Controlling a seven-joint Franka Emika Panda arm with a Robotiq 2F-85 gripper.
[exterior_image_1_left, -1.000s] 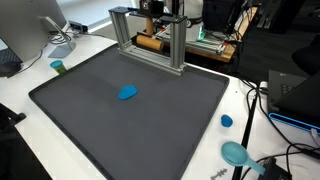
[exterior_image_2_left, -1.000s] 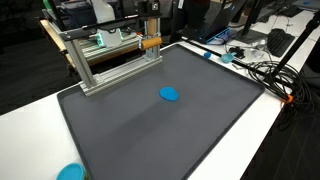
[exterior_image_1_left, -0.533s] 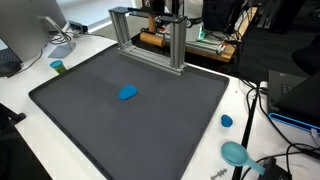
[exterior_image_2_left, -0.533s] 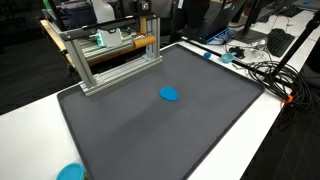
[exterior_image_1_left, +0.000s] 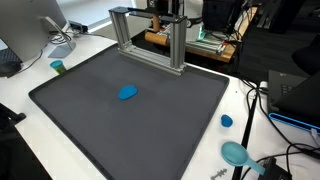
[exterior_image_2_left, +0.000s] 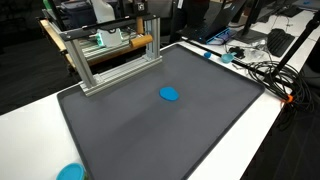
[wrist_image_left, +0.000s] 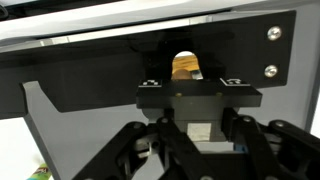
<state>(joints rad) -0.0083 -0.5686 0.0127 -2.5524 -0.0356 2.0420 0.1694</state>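
In an exterior view, your hand (exterior_image_1_left: 163, 24) hangs behind the metal frame (exterior_image_1_left: 181, 45) at the far edge of the grey mat (exterior_image_1_left: 100, 115). It is closed around a black block on top of a wooden rod (exterior_image_1_left: 157, 38), which lies level and shows through the frame's opening. The rod is off the mat, up at about the frame's mid height. A blue disc (exterior_image_1_left: 127, 93) lies flat near the middle of the mat, well apart from the hand. On the white tabletop (exterior_image_1_left: 20, 92) beside the mat you have a small blue cap (exterior_image_1_left: 227, 121), a teal bowl (exterior_image_1_left: 235, 152) near the front corner, and a little green cup (exterior_image_1_left: 58, 67) on the opposite side.

In an exterior view from another angle, the hand (exterior_image_2_left: 137, 3) comes down from above and grips the black block above the rod just behind the frame (exterior_image_2_left: 110, 66). The rod runs roughly along the frame's top bar. The disc (exterior_image_2_left: 170, 95) sits on the mat (exterior_image_2_left: 150, 135), well apart from the frame. The cup (exterior_image_2_left: 70, 172) peeks in at the bottom edge, and a tangle of cables (exterior_image_2_left: 260, 70) lies on the tabletop (exterior_image_2_left: 30, 130) past the mat's far side.

In the wrist view, the hand (wrist_image_left: 186, 90) rises from the bottom, its dark linkages drawn in towards the middle. The rod's (wrist_image_left: 185, 66) pale wooden end shows just past the fingertips. A black plate (wrist_image_left: 90, 65) with two screws (wrist_image_left: 272, 33) fills the background.
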